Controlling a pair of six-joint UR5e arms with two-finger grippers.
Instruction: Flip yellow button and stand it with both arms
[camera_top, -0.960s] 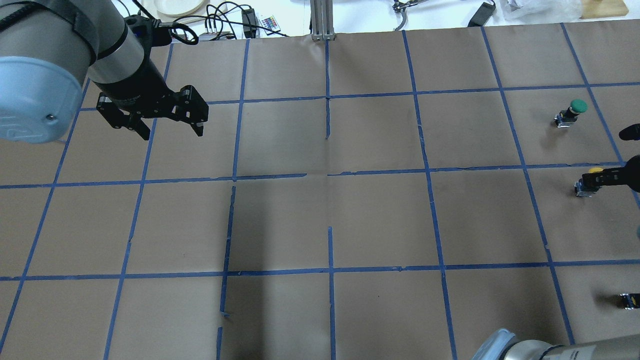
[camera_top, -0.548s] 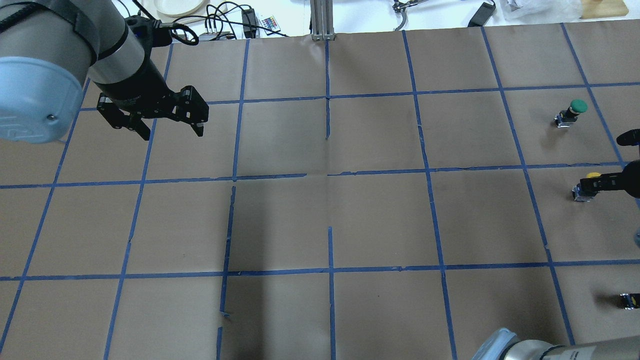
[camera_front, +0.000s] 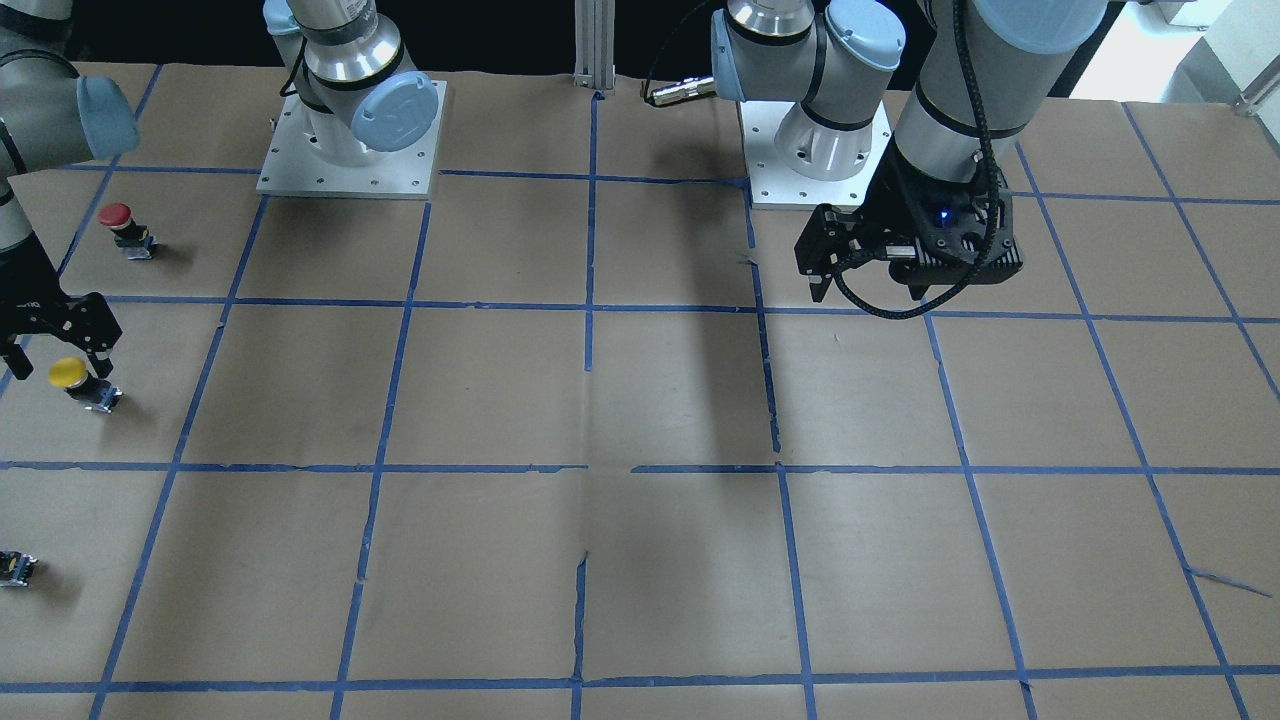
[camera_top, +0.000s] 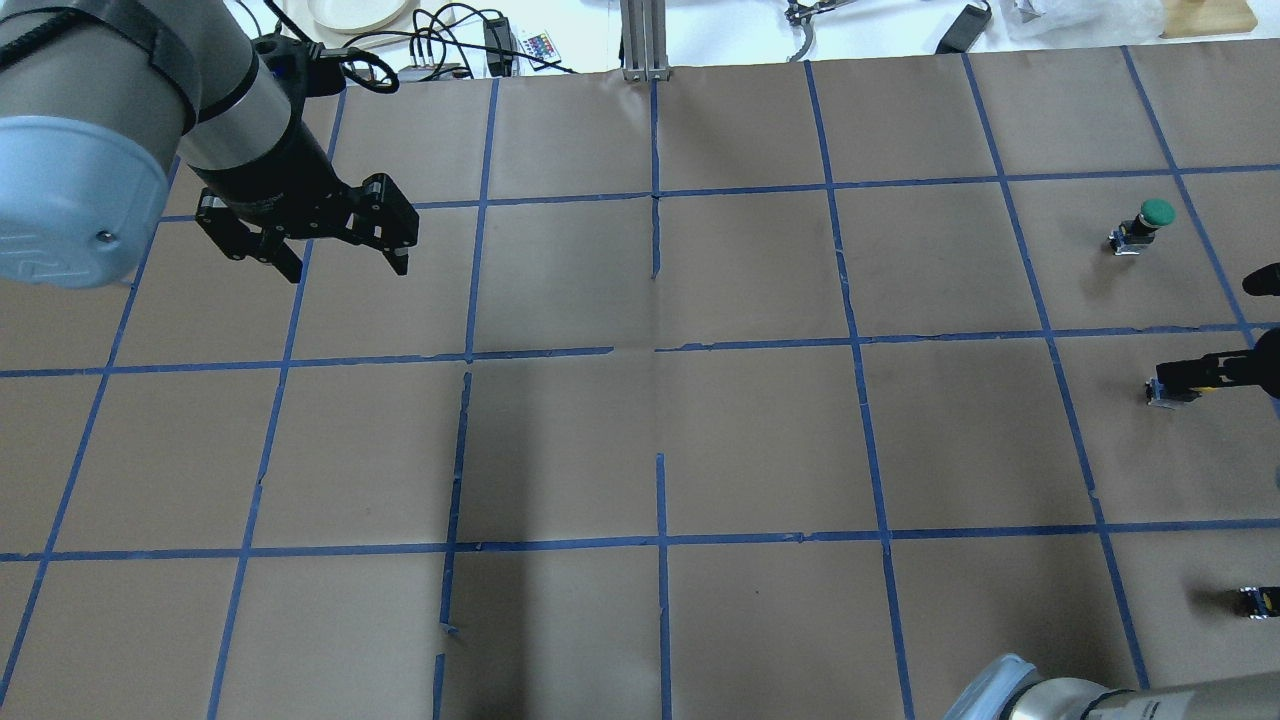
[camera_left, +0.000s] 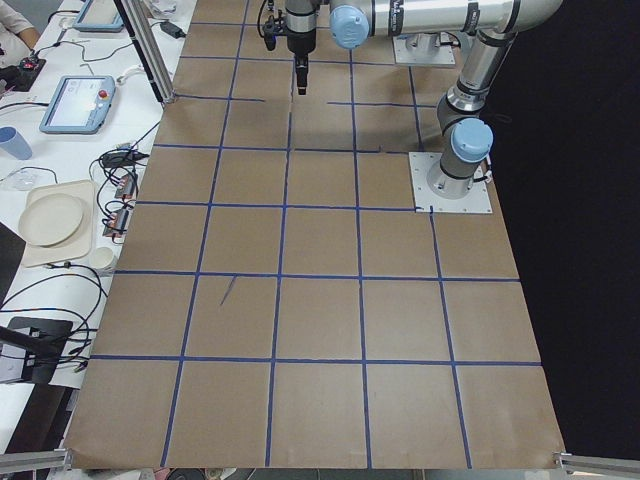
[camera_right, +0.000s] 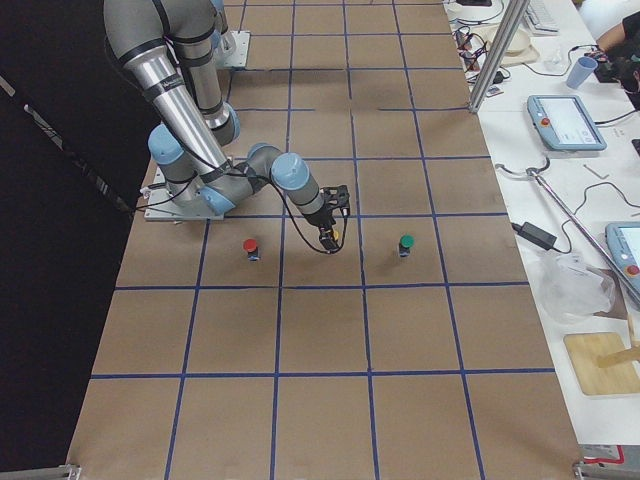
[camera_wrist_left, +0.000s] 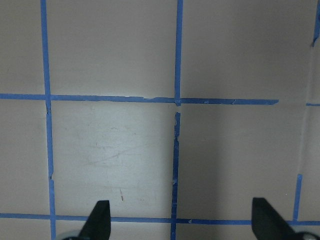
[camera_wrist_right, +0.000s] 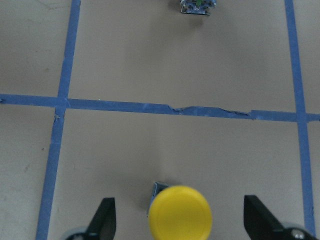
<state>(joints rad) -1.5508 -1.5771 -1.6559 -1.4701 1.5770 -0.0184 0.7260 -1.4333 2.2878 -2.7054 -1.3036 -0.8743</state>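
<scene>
Right wrist-mounted view, yellow button (camera_wrist_right: 181, 214) with its cap up on the brown paper table (camera_wrist_right: 165, 150), between the wide-spread fingers of the right gripper (camera_front: 58, 358), not touching them, left gripper (camera_top: 347, 268) far away, fingers spread wide, holding nothing.

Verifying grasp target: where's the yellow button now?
Far left edge of the front-facing view, on the robot's right side: the yellow button sits under the open right gripper, with the red button in the next square toward the robot.
</scene>
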